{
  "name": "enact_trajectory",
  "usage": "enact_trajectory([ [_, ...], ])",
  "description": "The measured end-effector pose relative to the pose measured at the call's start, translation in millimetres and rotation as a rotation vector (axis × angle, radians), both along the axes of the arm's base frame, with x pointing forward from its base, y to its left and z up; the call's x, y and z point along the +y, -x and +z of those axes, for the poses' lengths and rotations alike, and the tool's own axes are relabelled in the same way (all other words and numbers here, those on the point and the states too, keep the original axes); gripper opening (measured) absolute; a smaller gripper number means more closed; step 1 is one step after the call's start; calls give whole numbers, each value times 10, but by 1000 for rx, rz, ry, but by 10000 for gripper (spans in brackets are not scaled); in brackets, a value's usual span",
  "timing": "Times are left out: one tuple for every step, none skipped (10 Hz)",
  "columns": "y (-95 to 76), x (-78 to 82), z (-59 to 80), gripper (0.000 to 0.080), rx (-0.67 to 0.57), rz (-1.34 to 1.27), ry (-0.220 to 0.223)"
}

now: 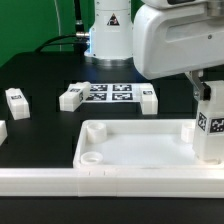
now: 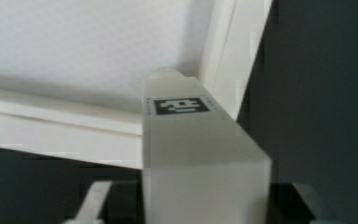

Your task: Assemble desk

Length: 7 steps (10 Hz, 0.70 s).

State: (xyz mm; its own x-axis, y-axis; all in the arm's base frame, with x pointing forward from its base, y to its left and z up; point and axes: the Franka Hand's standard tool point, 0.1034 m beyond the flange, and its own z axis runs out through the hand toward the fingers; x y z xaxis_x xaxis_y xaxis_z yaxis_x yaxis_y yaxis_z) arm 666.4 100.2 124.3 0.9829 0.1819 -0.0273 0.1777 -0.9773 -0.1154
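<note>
Desk tabletop (image 1: 130, 150) is seen lying flat on the black table (image 1: 40, 70) along the near edge, open side up. A round socket (image 1: 90, 157) is shown in its corner on the exterior view's left.

Further back on that side, one loose leg (image 1: 17, 100) is laid on its side. A second (image 1: 72, 96) is set just beside the marker board (image 1: 108, 93), and a third (image 1: 148, 97) is placed at the board's other end.

Over to the exterior view's right now: the gripper (image 1: 208, 100) is held directly above the tabletop's right end. An upright leg (image 1: 211, 128), tagged on its face, is between the fingers, with the jaws still closing toward its sides. Its lower end is met by the tabletop at that right end, but whether it is seated in a socket cannot be told.

From the wrist view, the same upright leg (image 2: 202, 150) is seen running away from between the fingers, its tag turned to the camera. Its far end is set at a corner of the tabletop (image 2: 87, 60), where two raised rims meet.
</note>
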Motion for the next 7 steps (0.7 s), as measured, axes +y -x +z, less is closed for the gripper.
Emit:
enact_trajectory([
  [0,-1,0,294,0,0,0],
  [0,0,0,294,0,-2,0],
  [-1,0,0,294,2,-22,1],
  [-1,-1,0,294,2,-21,1],
  [-2,-5,0,294,12,-105,-1],
  [-2,-13,-3,294,23,-197,-6],
  [-10,-25,-6,295,29,-325,-11],
])
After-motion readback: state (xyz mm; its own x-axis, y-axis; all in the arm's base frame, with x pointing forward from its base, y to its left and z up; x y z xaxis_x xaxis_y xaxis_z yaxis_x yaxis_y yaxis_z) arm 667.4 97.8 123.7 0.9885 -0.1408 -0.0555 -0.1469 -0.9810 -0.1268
